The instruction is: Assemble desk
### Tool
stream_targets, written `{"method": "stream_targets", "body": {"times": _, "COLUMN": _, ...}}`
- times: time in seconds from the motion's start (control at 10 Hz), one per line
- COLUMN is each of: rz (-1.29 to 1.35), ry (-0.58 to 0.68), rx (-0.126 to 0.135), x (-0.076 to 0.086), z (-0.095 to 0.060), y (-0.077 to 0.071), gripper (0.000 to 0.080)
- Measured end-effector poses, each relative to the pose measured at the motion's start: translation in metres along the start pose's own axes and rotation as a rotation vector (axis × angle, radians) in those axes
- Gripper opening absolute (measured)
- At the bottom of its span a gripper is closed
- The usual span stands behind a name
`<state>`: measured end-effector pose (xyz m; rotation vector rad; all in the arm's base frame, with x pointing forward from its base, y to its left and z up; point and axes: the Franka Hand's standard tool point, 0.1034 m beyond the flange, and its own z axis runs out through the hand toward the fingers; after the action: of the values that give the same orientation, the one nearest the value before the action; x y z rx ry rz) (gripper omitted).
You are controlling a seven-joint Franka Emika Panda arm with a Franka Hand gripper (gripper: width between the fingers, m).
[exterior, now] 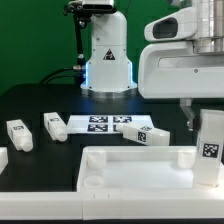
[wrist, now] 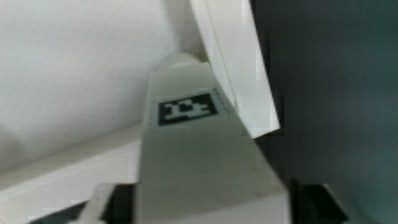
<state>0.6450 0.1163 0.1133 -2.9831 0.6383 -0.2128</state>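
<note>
Desk panel (exterior: 140, 151), white plastic, wide, flat, rectangular and rimmed, lies flat on the black table (exterior: 40, 172) at the near edge of the exterior view. One round corner socket (exterior: 91, 183) shows at the panel's near corner on the exterior view's left.

Upright leg (exterior: 210, 140), blocky white plastic, stands upright at the panel's end on the exterior view's right. It carries a black-and-white square tag (wrist: 183, 107) on its face. Whether its lower end sits in a socket cannot be told.

Gripper (wrist: 214, 208): two dark fingers (wrist: 116, 205), one on each side of the upright leg, closing on it.

Loose legs, three, blocky white plastic with tags, all lying on the table beyond the panel's far rim:
- first loose leg (exterior: 145, 135), just beyond the rim;
- second loose leg (exterior: 55, 125), further from the panel, off its corner on the exterior view's left;
- third loose leg (exterior: 18, 133), furthest out on that same side.

Marker board (exterior: 108, 124), thin, flat and white with printed tags, lies beyond the panel, behind the first loose leg.

Robot base (exterior: 105, 55), glossy white, stands well beyond the panel, past the marker board.
</note>
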Motion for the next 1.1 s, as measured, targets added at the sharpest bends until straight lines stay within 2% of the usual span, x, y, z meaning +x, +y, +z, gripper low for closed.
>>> {"method": "stream_targets", "body": {"times": 0.1, "rz": 0.129, "ry": -0.005, "rx": -0.013, "x": 0.0021, "z": -0.0013, "y": 0.0059, "gripper": 0.0296}}
{"method": "stream_targets", "body": {"times": 0.4, "rz": 0.607, "ry": -0.040, "rx": -0.022, "x": -0.0045, "z": 0.0013, "y": 0.0084, "gripper": 0.0293}}
{"method": "stream_targets", "body": {"times": 0.5, "rz": 0.649, "ry": -0.045, "rx": -0.024, "x": -0.0047, "z": 0.0009, "y": 0.0093, "gripper": 0.0293}}
{"method": "stream_targets", "body": {"times": 0.6, "rz": 0.596, "ry": -0.031, "rx": -0.043, "x": -0.0034, "z": -0.0011, "y": 0.0090, "gripper": 0.0290}}
{"method": "stream_targets", "body": {"times": 0.8, "rz": 0.759, "ry": -0.045, "rx": -0.036, "x": -0.0062, "z": 0.0010, "y": 0.0074, "gripper": 0.0290}}
{"method": "stream_targets", "body": {"times": 0.9, "rz": 0.859, "ry": -0.046, "rx": -0.022, "x": -0.0064, "z": 0.0021, "y": 0.0070, "gripper": 0.0290}}
{"method": "stream_targets", "body": {"times": 1.0, "rz": 1.122, "ry": -0.050, "rx": 0.035, "x": -0.0065, "z": 0.0029, "y": 0.0098, "gripper": 0.0291}}
{"method": "stream_targets", "body": {"times": 1.1, "rz": 1.185, "ry": -0.053, "rx": 0.059, "x": -0.0067, "z": 0.0028, "y": 0.0117, "gripper": 0.0291}}
